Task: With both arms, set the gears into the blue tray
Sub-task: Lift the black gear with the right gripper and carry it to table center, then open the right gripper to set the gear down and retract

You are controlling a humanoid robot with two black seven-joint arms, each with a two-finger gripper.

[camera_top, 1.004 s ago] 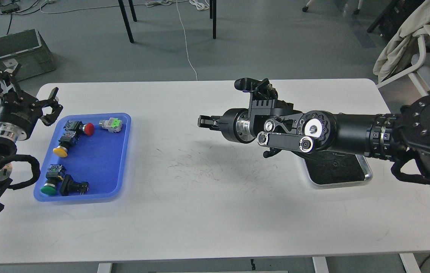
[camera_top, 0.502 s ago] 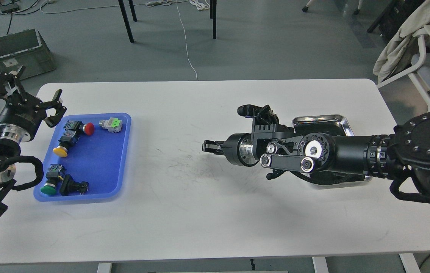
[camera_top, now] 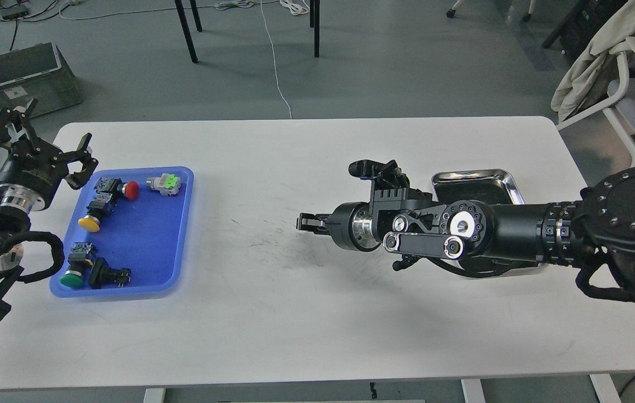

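Note:
The blue tray (camera_top: 152, 252) lies at the table's left and holds several coloured push-button switches. No gears show anywhere; any in the steel tray or in a gripper are hidden. My left gripper (camera_top: 43, 137) hovers off the tray's far left corner, its claws spread open and empty. My right arm reaches leftward across the table's middle. Its gripper (camera_top: 303, 222) points at the blue tray from well to the right, dark and small, so its fingers cannot be told apart.
A shiny steel tray (camera_top: 474, 178) sits at the right, mostly covered by my right arm. Red (camera_top: 131, 190), yellow (camera_top: 89, 224) and green (camera_top: 72, 278) switches lie in the blue tray. A grey crate (camera_top: 23, 75) and chair legs stand on the floor beyond.
My right arm has dropped lower over the table, uncovering the steel tray's far rim, then edged slightly towards me. The left gripper has barely shifted.

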